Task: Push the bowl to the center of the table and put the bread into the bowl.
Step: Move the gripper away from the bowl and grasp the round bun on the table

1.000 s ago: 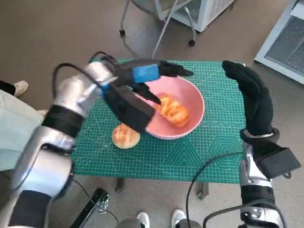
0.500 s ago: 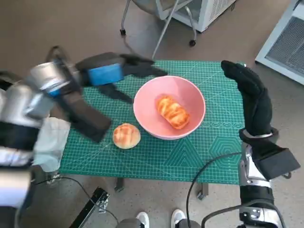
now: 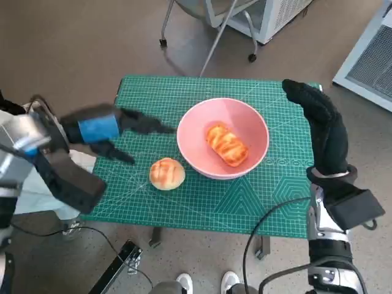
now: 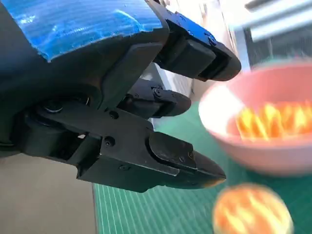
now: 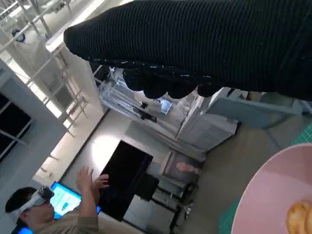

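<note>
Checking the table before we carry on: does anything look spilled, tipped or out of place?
Nothing is spilled or tipped. One bun sits on the green mat beside the pink bowl, while the other bread lies inside.

You see a smooth, matt pink plastic bowl (image 3: 223,138), glazed, glossy bread (image 3: 227,144), and a knitted black glove on the right robot hand (image 3: 321,125).

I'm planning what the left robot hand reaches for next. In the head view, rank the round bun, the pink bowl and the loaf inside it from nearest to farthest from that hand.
1. Round bun: on the mat, just beyond the left robot hand, beside the bowl.
2. Pink bowl: mid-table, its near rim past the bun.
3. Loaf: inside the bowl, farthest.
</note>
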Controlling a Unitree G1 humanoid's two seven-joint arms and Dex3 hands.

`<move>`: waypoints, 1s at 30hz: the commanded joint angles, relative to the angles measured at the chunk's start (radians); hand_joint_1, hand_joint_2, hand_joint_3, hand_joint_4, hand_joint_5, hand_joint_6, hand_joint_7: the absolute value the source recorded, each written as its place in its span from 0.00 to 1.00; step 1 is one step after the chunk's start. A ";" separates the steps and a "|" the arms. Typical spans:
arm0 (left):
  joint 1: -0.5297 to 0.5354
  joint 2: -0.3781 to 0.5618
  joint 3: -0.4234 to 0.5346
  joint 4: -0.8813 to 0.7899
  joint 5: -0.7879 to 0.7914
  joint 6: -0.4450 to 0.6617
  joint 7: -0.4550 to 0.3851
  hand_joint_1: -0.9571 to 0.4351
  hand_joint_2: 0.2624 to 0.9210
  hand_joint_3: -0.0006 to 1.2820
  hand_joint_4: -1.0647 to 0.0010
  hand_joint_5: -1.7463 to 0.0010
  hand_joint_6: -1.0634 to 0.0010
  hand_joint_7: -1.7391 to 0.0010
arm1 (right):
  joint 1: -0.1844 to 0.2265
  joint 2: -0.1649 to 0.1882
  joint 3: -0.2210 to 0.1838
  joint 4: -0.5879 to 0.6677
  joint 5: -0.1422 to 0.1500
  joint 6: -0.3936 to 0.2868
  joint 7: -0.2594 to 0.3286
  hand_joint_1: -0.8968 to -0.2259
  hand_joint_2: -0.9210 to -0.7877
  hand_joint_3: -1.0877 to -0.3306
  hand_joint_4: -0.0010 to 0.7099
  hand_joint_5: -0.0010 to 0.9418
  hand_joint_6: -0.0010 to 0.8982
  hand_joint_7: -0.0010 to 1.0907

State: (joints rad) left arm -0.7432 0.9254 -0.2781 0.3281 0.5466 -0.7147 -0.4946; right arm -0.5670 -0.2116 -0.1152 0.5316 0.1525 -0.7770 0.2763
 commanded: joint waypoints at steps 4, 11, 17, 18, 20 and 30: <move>0.038 0.001 0.002 -0.027 0.018 -0.012 -0.011 0.64 0.80 0.00 0.53 0.99 0.46 0.96 | 0.010 0.005 0.006 -0.004 0.012 0.029 0.026 0.41 0.00 0.34 0.48 0.03 0.00 0.76; 0.066 -0.027 -0.018 -0.027 0.063 0.021 -0.006 0.63 0.80 0.00 0.53 0.99 0.44 0.96 | 0.009 0.006 0.005 -0.002 0.021 0.028 0.043 0.42 0.00 0.34 0.48 0.03 0.00 0.76; 0.079 -0.063 -0.053 -0.006 0.135 0.045 0.013 0.61 0.81 0.00 0.53 0.99 0.44 0.97 | 0.014 0.004 0.000 0.003 0.025 0.025 0.053 0.43 0.00 0.34 0.48 0.03 0.00 0.76; 0.079 -0.067 -0.058 -0.002 0.145 0.046 0.018 0.61 0.81 0.00 0.53 0.99 0.44 0.97 | 0.015 0.004 -0.001 0.003 0.026 0.025 0.054 0.43 0.00 0.34 0.48 0.03 0.00 0.76; 0.075 -0.079 -0.069 0.014 0.169 0.046 0.032 0.60 0.81 0.00 0.53 1.00 0.44 0.97 | 0.016 0.001 -0.003 0.004 0.025 0.025 0.055 0.43 0.00 0.34 0.48 0.03 0.00 0.76; 0.031 -0.138 -0.146 0.118 0.304 0.033 0.135 0.57 0.82 0.00 0.54 1.00 0.44 0.98 | 0.021 -0.014 -0.015 0.005 0.003 0.015 0.041 0.44 0.00 0.34 0.48 0.03 0.00 0.76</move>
State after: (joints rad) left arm -0.6868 0.8072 -0.3963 0.4145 0.8144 -0.6748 -0.3901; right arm -0.5676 -0.2198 -0.1229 0.5267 0.1601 -0.7657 0.3216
